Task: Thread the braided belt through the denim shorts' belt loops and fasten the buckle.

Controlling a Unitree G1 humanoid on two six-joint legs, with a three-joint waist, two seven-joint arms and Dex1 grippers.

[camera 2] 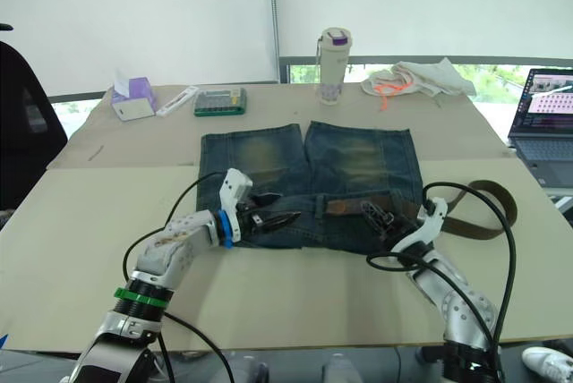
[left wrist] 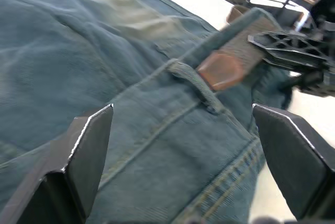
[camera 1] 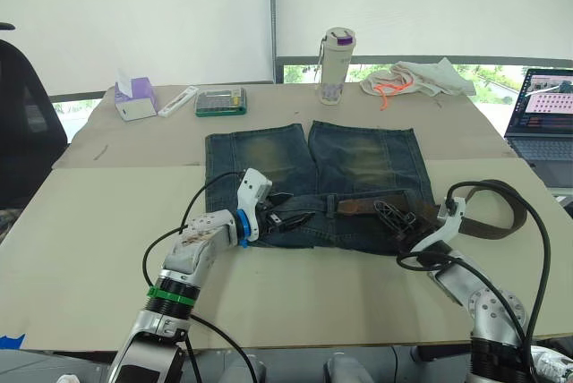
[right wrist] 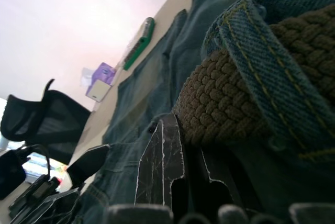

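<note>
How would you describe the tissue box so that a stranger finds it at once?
Look at the table's far left corner, beyond the denim shorts. The tissue box stands left of a green flat case; it alone is purple, with white tissue sticking out.

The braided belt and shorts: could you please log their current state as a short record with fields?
shorts: denim shorts flat on table, waistband toward robot
belt: braided belt partly threaded along waistband, tip just short of the next belt loop; rest trails off on robot's right
left gripper: open, over waistband
right gripper: closed on belt
</note>
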